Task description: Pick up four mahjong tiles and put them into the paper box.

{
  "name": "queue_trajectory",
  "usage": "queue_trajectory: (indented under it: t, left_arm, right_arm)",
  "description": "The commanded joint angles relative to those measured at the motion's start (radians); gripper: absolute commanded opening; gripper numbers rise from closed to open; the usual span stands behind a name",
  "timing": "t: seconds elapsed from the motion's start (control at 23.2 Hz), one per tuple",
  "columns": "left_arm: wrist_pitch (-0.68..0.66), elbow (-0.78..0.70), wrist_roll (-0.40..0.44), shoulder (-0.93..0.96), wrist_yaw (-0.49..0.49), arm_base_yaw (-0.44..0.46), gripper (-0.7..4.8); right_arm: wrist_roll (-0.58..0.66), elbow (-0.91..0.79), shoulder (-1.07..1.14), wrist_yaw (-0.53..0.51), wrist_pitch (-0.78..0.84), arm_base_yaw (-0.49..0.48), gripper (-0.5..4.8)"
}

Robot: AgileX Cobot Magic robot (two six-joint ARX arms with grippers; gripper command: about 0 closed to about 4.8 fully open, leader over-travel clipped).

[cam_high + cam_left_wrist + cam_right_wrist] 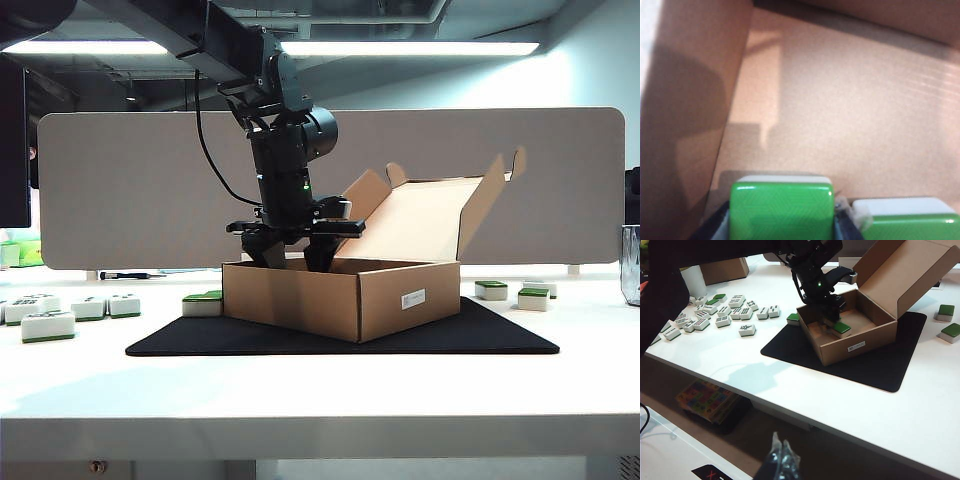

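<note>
With its fingers down inside the paper box (340,290), my left gripper (782,227) has a green-backed mahjong tile (782,210) between its jaws, gripped at both sides. A second tile (907,217) lies just beside it on the box floor. The box sits open on a black mat (490,335); loose tiles (720,312) are scattered on the white table (300,400). My right gripper (782,460) hangs off the table's edge, its fingertips pressed together, empty.
</note>
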Motion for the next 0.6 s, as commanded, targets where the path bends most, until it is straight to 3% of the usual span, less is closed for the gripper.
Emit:
queue_trajectory:
  t: [0.04, 0.6]
  left_arm:
    - [-0.031, 0.003, 0.0, 0.002, 0.002, -0.003, 2.9]
    - [-0.029, 0.006, 0.002, -0.122, 0.046, -0.006, 2.92]
  right_arm:
    - [-0.002, 0.003, -0.012, -0.002, 0.011, 0.0, -0.01]
    - [-0.002, 0.003, -0.012, 0.002, 0.01, 0.0, -0.01]
